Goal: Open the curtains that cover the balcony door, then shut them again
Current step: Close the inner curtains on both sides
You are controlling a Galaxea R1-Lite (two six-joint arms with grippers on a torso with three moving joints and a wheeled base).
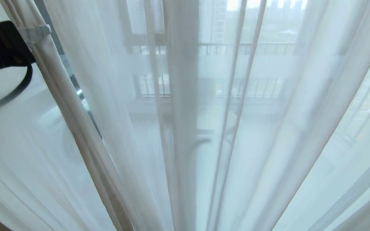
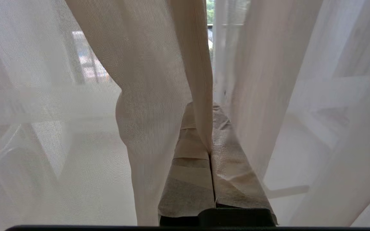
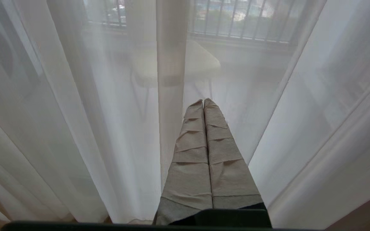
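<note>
Sheer white curtains (image 1: pixel 268 128) hang before us; our tape-wrapped left gripper (image 2: pixel 211 150) pinches a hemmed fold to drag it, while the right gripper (image 3: pixel 203 102) waits, pressed together.

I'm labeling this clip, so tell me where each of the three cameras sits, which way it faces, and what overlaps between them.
Head view: on the robot's head, facing the sheer curtains with the balcony railing beyond; the left arm shows at the edge.
Left wrist view: behind the left gripper, shut on a hemmed curtain edge.
Right wrist view: behind the shut, empty right gripper, facing sheers and a stool outside.
Shared: head and right wrist views both show the railing through the sheers.
</note>
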